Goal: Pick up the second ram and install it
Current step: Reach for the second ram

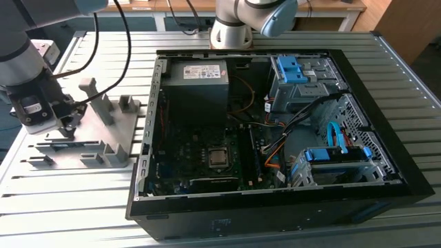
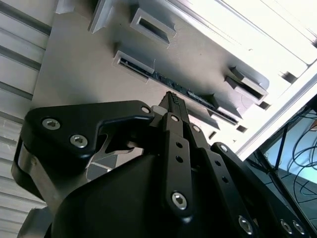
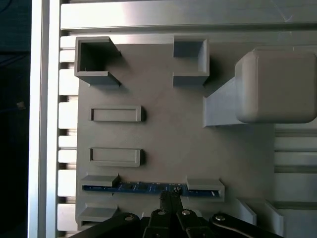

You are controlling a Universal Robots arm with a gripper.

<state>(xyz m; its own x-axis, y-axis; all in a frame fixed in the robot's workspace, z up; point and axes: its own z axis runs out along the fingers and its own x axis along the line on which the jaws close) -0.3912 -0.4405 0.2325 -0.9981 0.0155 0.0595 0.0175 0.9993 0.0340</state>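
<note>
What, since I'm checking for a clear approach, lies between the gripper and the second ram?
Nothing: in the first wrist view the gripper tip is just above the second ram, which stands in its grey holder.

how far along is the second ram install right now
Done: nothing of the install shows yet. The long, narrow dark memory stick sits on edge in the slotted grey plastic holder tray, outside the open black computer case. Now: the black gripper is just above the stick's upper edge, near its middle; whether it grips cannot be told. Left: the lift out of the holder and the seating inside the case.
</note>
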